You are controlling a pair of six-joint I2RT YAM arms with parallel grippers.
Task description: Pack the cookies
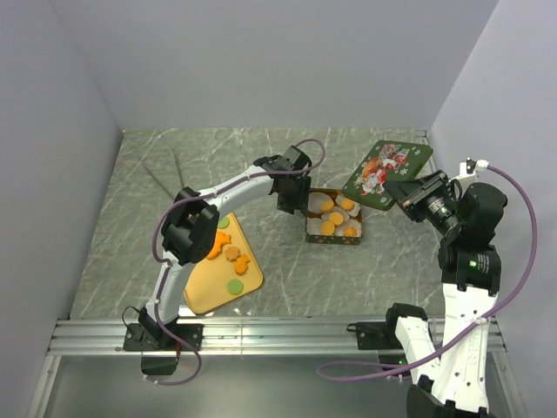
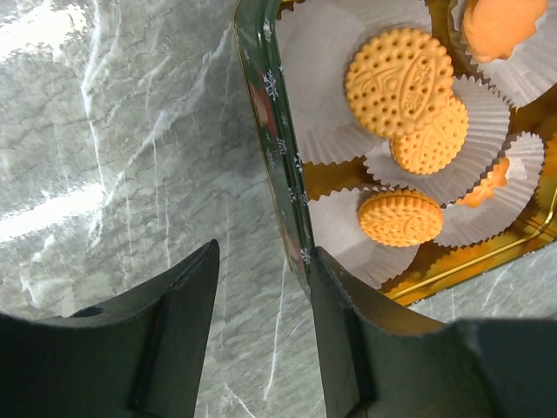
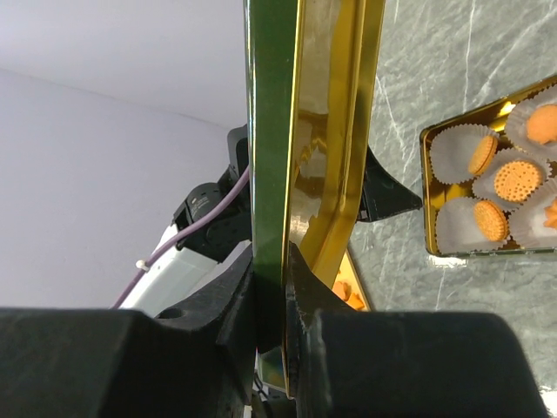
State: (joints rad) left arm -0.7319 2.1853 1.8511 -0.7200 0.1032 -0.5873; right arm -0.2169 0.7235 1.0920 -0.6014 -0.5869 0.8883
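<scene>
An open gold tin holds several orange cookies in white paper cups. More cookies, orange and two green, lie on a yellow board. My left gripper is open and empty at the tin's left wall. In the left wrist view its right finger touches that wall, beside round orange cookies. My right gripper is shut on the rim of the green picture lid, held tilted above the table. The lid's gold inside shows in the right wrist view.
Grey walls close in the marbled table on the left, back and right. The yellow board lies under my left arm's elbow. The tin also shows in the right wrist view, to the right of the lid.
</scene>
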